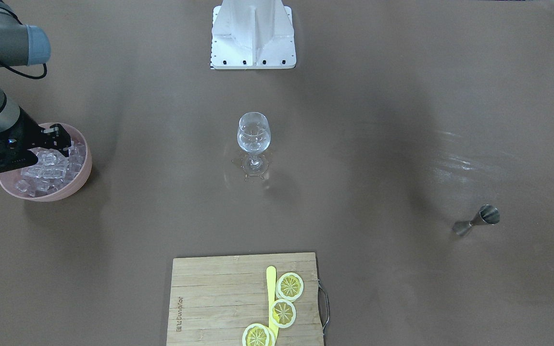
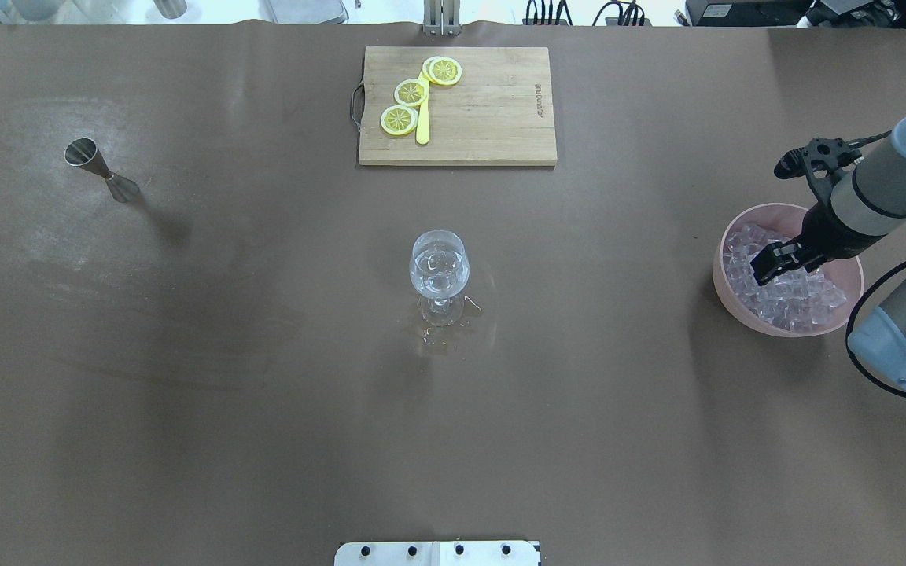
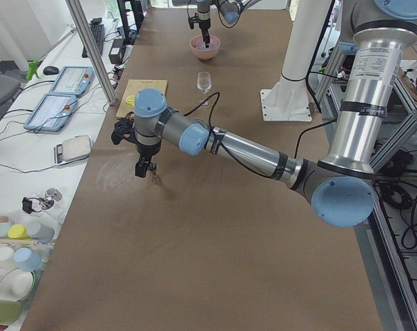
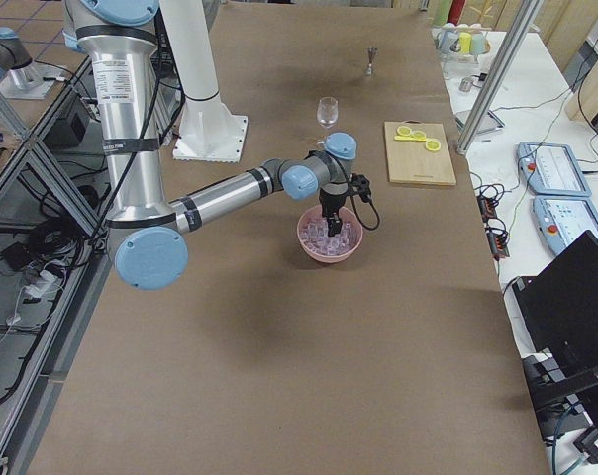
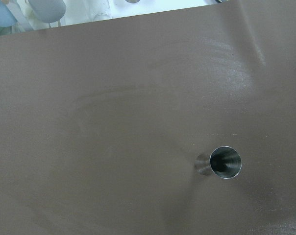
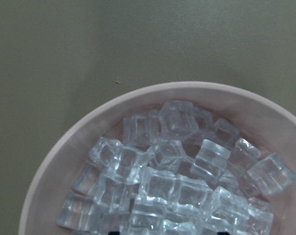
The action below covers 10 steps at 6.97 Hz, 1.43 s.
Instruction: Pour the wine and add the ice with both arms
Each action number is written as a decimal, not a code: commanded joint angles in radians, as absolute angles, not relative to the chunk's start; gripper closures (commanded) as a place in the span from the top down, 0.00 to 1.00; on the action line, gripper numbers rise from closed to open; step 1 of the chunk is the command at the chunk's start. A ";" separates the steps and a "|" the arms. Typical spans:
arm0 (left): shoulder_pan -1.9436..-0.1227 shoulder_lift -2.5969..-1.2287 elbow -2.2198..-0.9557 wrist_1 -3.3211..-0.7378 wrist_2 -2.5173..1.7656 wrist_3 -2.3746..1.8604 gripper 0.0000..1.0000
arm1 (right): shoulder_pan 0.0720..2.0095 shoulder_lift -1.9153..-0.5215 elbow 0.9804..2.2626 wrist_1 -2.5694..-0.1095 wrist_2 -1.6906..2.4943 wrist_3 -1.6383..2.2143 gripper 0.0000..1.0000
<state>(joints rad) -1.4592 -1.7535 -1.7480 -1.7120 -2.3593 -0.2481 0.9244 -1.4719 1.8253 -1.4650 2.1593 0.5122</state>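
Two arms set | right fingers (image 2: 761,271) spread, tips low over the ice (image 6: 177,186) in pink bowl (image 2: 736,310) by the table's right edge, likely to pinch a cube | left fingers (image 3: 144,169) above jigger (image 5: 225,162) near left edge, not gripping it, open or shut unreadable | wine (image 2: 439,283) in glass (image 1: 254,137) mid-table, puddle (image 2: 441,334) at its foot

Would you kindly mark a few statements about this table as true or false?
1. The right gripper hangs over the pink bowl of ice. True.
2. The wine glass is empty. False: clear liquid shows inside the wine glass.
3. The lemon slices lie on the cutting board. True.
4. The jigger stands on the cutting board. False: the jigger is on the bare table, far from it.
5. The table around the glass's foot is dry. False: a wet patch shows there.
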 commanded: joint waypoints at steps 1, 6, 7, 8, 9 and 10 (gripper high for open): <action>-1.468 -1.753 -1.755 -1.712 -2.359 -0.247 0.97 | 0.926 -1.471 1.819 -1.465 2.177 0.511 0.32; -1.471 -1.753 -1.756 -1.712 -2.359 -0.241 0.97 | 1.009 -1.412 1.940 -1.593 2.292 0.515 0.00; -1.471 -1.750 -1.752 -1.712 -2.359 -0.224 0.97 | 0.999 -1.285 1.977 -1.746 2.284 0.529 0.00; -1.479 -1.744 -1.749 -1.710 -2.361 -0.191 0.97 | 0.961 -1.181 1.989 -1.805 2.283 0.622 0.00; -1.491 -1.738 -1.747 -1.709 -2.365 -0.163 0.97 | 0.896 -1.093 1.983 -1.805 2.269 0.755 0.00; -1.494 -1.706 -1.755 -1.713 -2.368 -0.158 0.97 | 0.818 -0.984 1.973 -1.805 2.211 0.919 0.00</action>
